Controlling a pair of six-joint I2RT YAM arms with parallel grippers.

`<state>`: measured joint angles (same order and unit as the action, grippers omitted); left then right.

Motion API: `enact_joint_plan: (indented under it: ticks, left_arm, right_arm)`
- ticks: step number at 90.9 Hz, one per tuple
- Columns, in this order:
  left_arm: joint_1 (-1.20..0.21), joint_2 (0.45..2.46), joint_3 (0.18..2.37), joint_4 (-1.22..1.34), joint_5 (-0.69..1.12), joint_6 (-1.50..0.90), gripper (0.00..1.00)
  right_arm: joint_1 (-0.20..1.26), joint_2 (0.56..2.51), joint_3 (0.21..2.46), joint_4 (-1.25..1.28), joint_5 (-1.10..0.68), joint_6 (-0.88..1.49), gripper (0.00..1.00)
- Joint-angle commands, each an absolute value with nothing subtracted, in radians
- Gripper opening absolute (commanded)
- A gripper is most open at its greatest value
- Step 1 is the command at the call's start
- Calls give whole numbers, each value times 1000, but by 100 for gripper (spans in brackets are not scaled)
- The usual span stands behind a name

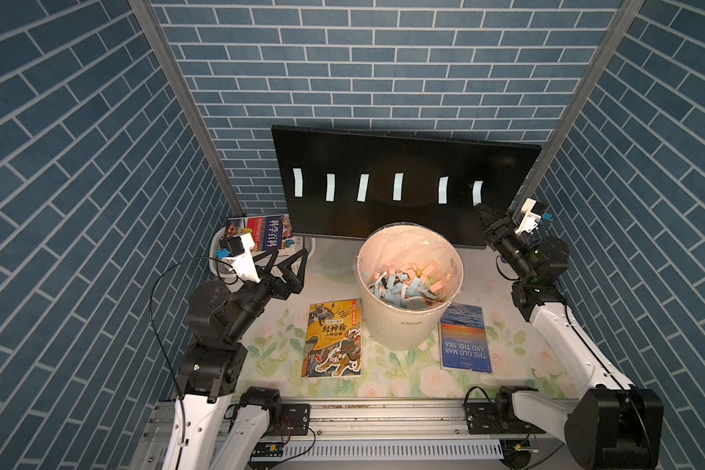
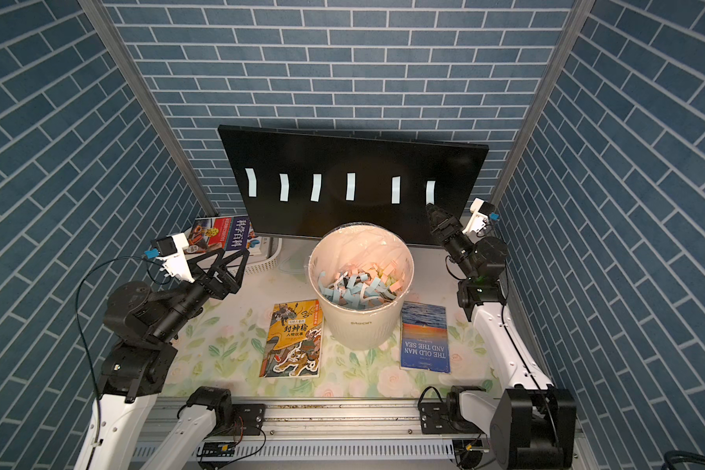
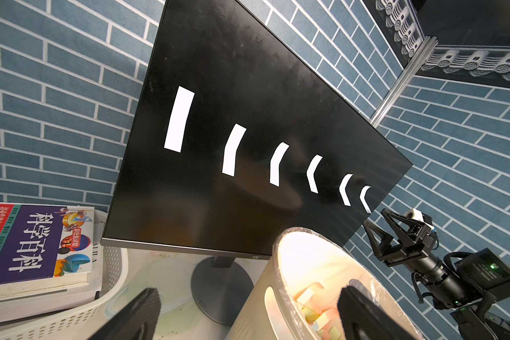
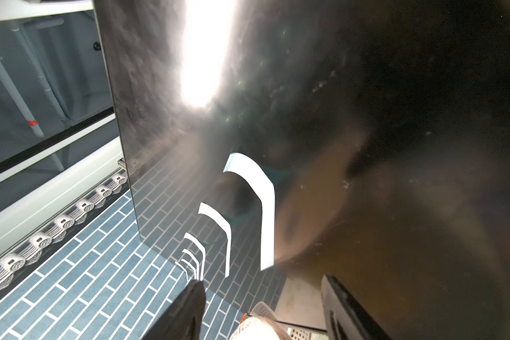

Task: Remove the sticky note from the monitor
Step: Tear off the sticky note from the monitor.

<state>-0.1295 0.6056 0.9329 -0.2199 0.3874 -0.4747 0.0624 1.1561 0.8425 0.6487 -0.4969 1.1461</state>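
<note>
The right tool (image 1: pixel 480 207) is held with jaws parted just under the curled free end of the rightmost sticky note (image 1: pixel 477 192), presumably so the thin pale paper can be pinched and peeled. It is stuck on the glossy black monitor (image 1: pixel 383 154), far across the counter (image 1: pixel 403 370). The left tool (image 1: pixel 290 252) is kept wide open, idle.

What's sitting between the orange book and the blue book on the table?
The bin stands between the orange book and the blue book, close beside each. Both top views show it.
</note>
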Motion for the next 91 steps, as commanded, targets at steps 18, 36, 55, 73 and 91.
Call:
enact_joint_plan:
  ticks: [18,36,55,73,91]
  left_arm:
    - [-130,591,962,-236,407,-452,100]
    - [-130,584,959,-239,407,-452,100]
    - [-130,581,955,-240,408,-456,100]
    - [-130,579,945,-229,410,-465,100]
    - [-130,580,934,-213,416,-480,100]
  right_arm:
    - [57,1201,901,729,-483,1219,53]
    - [57,1221,926,735,-494,1229,44]
    - [57,1233,938,743,-504,1235,34]
    - [57,1238,936,745,-507,1240,26]
    - [57,1238,933,746,-509,1241,14]
